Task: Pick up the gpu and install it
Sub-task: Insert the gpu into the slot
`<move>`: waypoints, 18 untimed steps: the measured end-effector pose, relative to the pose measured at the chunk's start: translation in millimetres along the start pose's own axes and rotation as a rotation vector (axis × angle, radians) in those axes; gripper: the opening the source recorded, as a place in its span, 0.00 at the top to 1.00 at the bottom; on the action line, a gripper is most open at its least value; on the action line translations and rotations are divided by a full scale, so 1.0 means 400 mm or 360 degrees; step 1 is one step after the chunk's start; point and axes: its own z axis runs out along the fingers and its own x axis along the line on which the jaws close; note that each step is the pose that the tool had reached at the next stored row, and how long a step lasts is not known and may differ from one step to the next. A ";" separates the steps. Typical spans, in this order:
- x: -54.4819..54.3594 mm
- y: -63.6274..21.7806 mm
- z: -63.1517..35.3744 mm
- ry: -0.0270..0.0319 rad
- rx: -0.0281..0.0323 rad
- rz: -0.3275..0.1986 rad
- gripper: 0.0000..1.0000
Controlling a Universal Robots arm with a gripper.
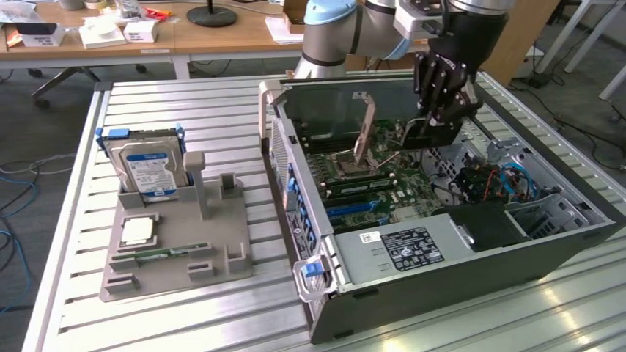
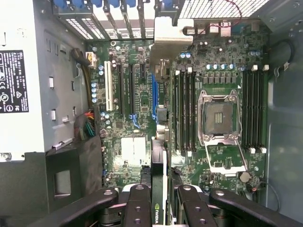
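We are looking at the black multi-link gripper [image 1: 437, 117] [image 2: 160, 189], and its jaws are clenching the gpu [image 1: 430, 136] [image 2: 169, 42], a thin flat black rectangular card with a silvery metal end bracket, pinched on edge between the black fingers [image 2: 137, 203]. The gpu is hanging straight below the jaws, inside the open dark grey metal computer case [image 1: 470, 286]. Directly under the jaws the green motherboard [image 1: 372, 183] [image 2: 137, 94] is lying flat, and the card is running just beside a long blue expansion slot [image 2: 154, 94]; whether its lower edge is touching the board we cannot tell. A little farther from the jaws the square silvery processor socket [image 2: 220, 118] is sitting on the board. Farther out, the grey box-shaped power supply with a black label [image 1: 411, 249] [image 2: 19, 80] is sitting in one corner of the case. Well apart from the jaws, outside the case, a grey plastic parts holder [image 1: 161, 279] is resting on the slatted aluminium table [image 1: 196, 103], carrying an upright silver hard drive with a blue-white label [image 1: 149, 167].
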 end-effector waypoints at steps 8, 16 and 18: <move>0.000 0.001 0.030 0.00002 0.00000 0.0000 0.74; 0.000 0.001 0.050 0.00005 -0.00001 0.0000 0.74; 0.000 0.001 0.050 0.00003 -0.00001 0.0000 0.74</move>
